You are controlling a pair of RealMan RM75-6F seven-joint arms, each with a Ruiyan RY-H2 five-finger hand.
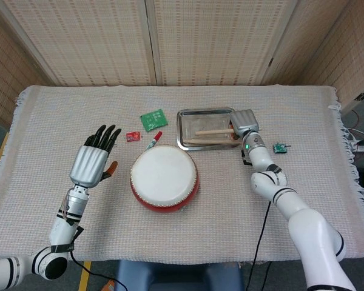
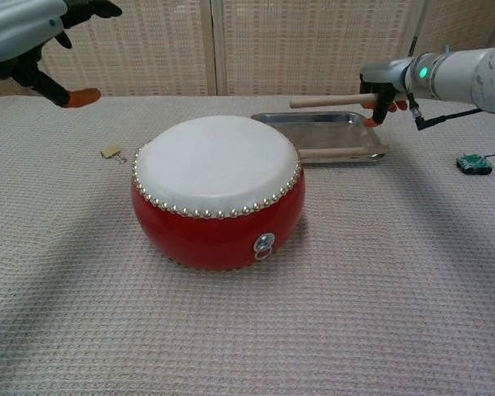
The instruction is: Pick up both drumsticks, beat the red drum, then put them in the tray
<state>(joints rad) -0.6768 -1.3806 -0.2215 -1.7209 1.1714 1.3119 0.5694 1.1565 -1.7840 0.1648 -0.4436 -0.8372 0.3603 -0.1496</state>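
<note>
Holding one drumstick (image 1: 213, 131) over tray (image 1: 185, 114), R hand (image 1: 244, 121); 2nd drumstick (image 1: 209, 140) lies inside. L hand (image 1: 91, 162) wide, at drum's (image 1: 164, 177) 9 o'clock.

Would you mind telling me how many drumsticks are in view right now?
2. One drumstick lies in the tray; the other drumstick is held by the right hand just above the tray.

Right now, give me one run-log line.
right hand: holds drumstick above tray | second drumstick: in tray | left hand: open
</note>
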